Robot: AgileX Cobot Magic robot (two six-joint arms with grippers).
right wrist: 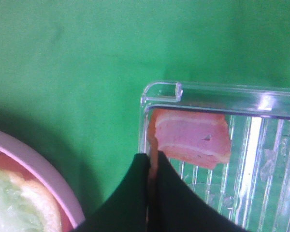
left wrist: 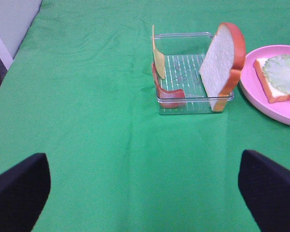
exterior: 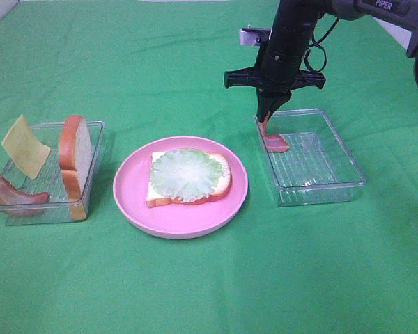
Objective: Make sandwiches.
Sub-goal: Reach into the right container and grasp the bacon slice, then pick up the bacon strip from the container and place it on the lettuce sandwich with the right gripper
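Right gripper clamps bacon strip in tray; you lift, carry toward 9 o'clock onto lettuce. Left gripper agape.

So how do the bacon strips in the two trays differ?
The left bacon strip rests curved and untouched; the right bacon strip is pinched at one end by the right hand, its other end on the right tray floor. The left one shares the left tray with a cheese slice and a bread slice; the right one is alone. Both are reddish toy strips in clear trays.
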